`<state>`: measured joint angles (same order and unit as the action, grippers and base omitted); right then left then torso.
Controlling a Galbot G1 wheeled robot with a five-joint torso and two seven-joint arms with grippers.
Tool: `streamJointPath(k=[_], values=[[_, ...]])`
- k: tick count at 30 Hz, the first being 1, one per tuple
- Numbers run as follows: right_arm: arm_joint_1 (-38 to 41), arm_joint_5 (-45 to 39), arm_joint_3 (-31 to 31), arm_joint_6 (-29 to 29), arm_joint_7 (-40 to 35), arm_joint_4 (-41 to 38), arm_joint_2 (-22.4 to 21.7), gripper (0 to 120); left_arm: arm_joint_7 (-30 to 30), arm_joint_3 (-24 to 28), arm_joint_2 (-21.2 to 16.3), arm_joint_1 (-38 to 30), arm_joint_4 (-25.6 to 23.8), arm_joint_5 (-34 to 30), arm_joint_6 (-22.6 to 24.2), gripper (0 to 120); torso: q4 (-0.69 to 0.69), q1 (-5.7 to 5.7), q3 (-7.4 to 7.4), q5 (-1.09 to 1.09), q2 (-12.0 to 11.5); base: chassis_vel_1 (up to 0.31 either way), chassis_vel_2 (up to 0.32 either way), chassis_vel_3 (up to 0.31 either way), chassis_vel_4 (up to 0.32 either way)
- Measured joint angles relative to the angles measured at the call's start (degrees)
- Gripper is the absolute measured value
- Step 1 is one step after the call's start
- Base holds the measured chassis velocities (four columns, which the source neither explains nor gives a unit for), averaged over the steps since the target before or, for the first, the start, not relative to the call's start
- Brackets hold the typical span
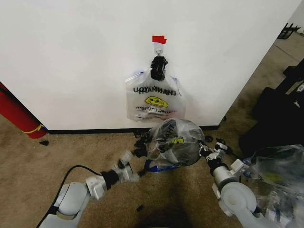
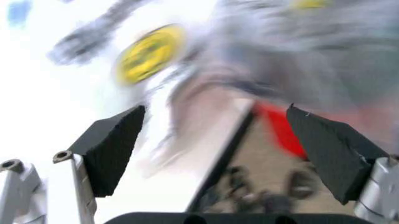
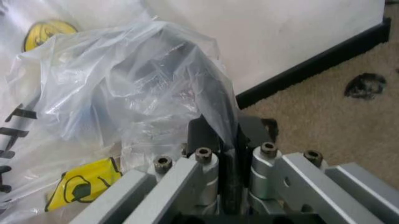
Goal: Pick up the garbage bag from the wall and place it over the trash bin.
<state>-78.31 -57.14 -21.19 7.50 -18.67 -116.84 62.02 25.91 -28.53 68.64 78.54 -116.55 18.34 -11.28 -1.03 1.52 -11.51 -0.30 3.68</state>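
head view: crumpled see-through garbage bag [image 1: 175, 141] over trash bin [image 1: 156, 166]

A flat bundle of like bags [image 1: 155, 100] hangs under a black clip [image 1: 158, 67]; a long red cylinder [image 1: 17, 115] leans at left on tan carpet [image 1: 71, 149].

Silver-grey arms [image 1: 71, 199] — black-padded hands, black cable [image 1: 71, 172].

See-through whitish garbage bag [image 1: 173, 142] (yellow smiley, black lettering), white wall [image 1: 71, 57], red tape [image 1: 159, 39].
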Motion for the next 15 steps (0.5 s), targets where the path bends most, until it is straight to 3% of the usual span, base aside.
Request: streamJointPath(k=[2,4,5,6,8,10,12,13,15], values=[[-0.16,1.23,0.14,0.35,-0.02,-0.29,-0.34,1,-6.3,2.78,-1.76,-0.07,-2.46,-4.48,5.22,91,-0.01,0.0,0.0,0.0,0.0,0.0,0.0,0.0,0.0],[-0.28,3.02,0.59,0.45,-0.02,-0.45,-0.47,1,-16.47,8.82,-5.09,-0.92,-5.44,-14.56,10.33,86,-0.01,0.0,0.0,0.01,0.0,0.0,0.0,0.0,0.0],[-0.36,4.52,0.98,0.45,0.18,-0.47,-0.39,1,-20.9,14.33,-7.26,-1.73,-7.75,-22.51,13.69,79,-0.01,0.0,0.0,0.02,0.0,0.0,0.0,0.0,0.0],[-0.36,4.52,0.98,0.45,0.18,-0.47,-0.39,1,-20.9,14.33,-7.26,-1.73,-7.75,-22.51,13.69,79,-0.01,0.0,0.0,0.02,0.0,0.0,0.0,0.0,0.0],[-0.46,6.48,1.63,0.43,0.62,-0.56,-0.13,1,-24.87,22.41,-9.82,-3.04,-10.67,-31.29,18.12,72,-0.02,0.0,0.0,-0.02,0.0,0.0,0.0,0.0,0.0],[-0.52,7.53,2.08,0.43,0.76,-0.59,0.02,1,-26.39,26.12,-10.96,-4.09,-11.78,-34.2,20.36,66,-0.02,0.0,0.01,0.01,0.01,0.0,0.0,0.0,0.0],[-0.72,10.44,3.26,0.33,1.11,-0.61,0.44,1,-30.13,31.69,-12.92,-7.31,-12.54,-38.6,25.48,55,0.0,0.0,0.0,-0.01,0.0,0.0,0.0,0.0,0.0],[-0.72,10.44,3.26,0.33,1.11,-0.61,0.44,1,-30.13,31.69,-12.92,-7.31,-12.54,-38.6,25.48,55,0.0,0.0,0.0,-0.01,0.0,0.0,0.0,0.0,0.0],[-0.99,12.3,3.87,0.21,1.67,-0.73,0.74,1,-35.51,35.18,-13.93,-11.54,-12.64,-43.51,29.66,46,0.0,0.0,0.0,0.0,0.0,0.0,0.0,0.0,0.0]])
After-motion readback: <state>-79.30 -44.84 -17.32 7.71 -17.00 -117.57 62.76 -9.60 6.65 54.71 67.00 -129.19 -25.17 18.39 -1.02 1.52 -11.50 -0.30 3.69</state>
